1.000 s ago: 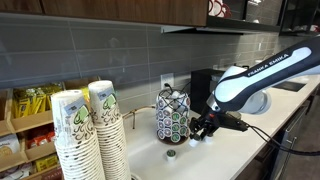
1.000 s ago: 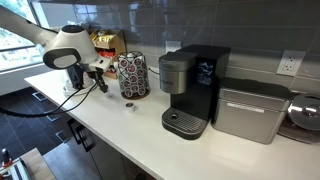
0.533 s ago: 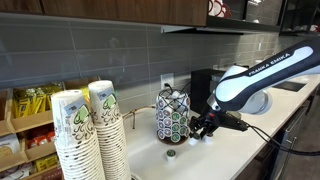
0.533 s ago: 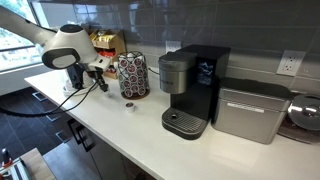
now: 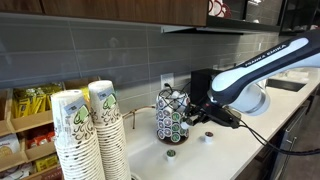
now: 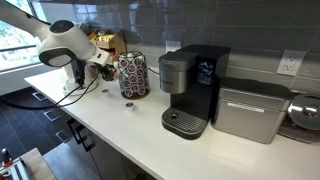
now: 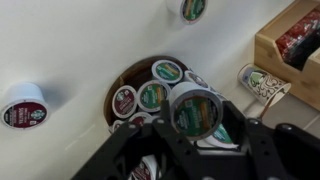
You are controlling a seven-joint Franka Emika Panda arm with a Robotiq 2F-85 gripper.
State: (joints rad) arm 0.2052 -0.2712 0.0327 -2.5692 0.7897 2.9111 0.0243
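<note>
My gripper (image 7: pixel 196 128) is shut on a coffee pod (image 7: pixel 196 108) with a green and orange foil lid. It holds the pod beside a round wire pod holder (image 7: pixel 135 82) filled with several pods. In both exterior views the gripper (image 5: pixel 204 113) (image 6: pixel 103 66) hovers beside the top of the pod holder (image 5: pixel 172 115) (image 6: pixel 132 75), above the white counter.
Loose pods lie on the counter (image 7: pixel 22 105) (image 7: pixel 190 8) (image 7: pixel 262 82) (image 5: pixel 171 154) (image 5: pixel 208 138) (image 6: pixel 128 104). Stacks of paper cups (image 5: pixel 85 130) stand in front. A black coffee maker (image 6: pixel 190 85) and a silver appliance (image 6: pixel 250 110) stand beyond the holder. A wooden snack rack (image 7: pixel 295 45) is close by.
The gripper has risen from near the counter and moved toward the top of the pod holder, with the pod in it.
</note>
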